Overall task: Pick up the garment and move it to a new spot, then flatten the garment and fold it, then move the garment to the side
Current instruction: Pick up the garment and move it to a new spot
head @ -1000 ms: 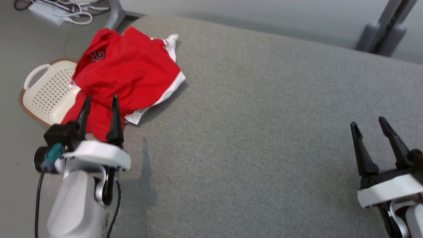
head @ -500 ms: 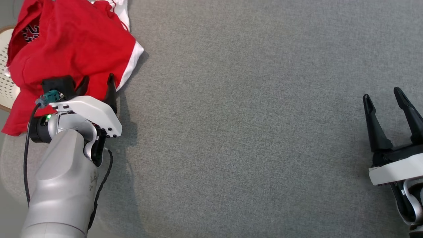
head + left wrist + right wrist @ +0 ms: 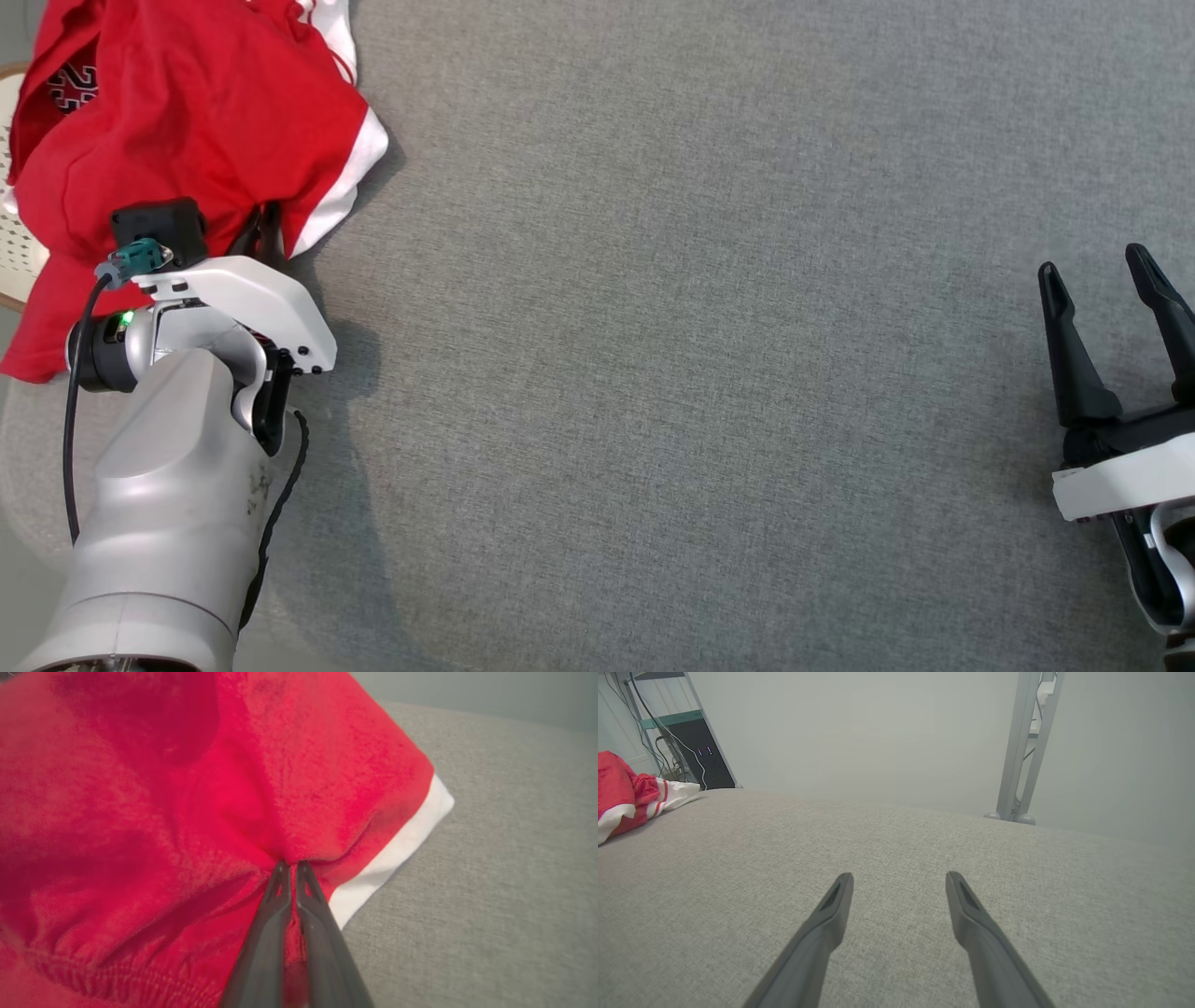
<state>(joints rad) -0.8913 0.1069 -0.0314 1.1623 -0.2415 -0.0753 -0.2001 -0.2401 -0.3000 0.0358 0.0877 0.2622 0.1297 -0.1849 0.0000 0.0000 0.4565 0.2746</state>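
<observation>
Grey cushion [image 3: 700, 327] | left gripper [image 3: 289, 863] now pinched onto red garment [image 3: 187, 121] | right gripper [image 3: 1090, 261] stays spread, empty

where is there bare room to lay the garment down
The wide grey cushion between the garment and the right claw is bare. It is crowded at far left, where the left claw pinches the garment by the basket.

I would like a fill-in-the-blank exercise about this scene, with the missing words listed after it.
1. The left gripper pinches the ____ fabric of the garment.
2. The right gripper hangs over the grey surface with its jaws ____.
3. The edge band of the garment is ____.

Missing words: red; open; white.
</observation>
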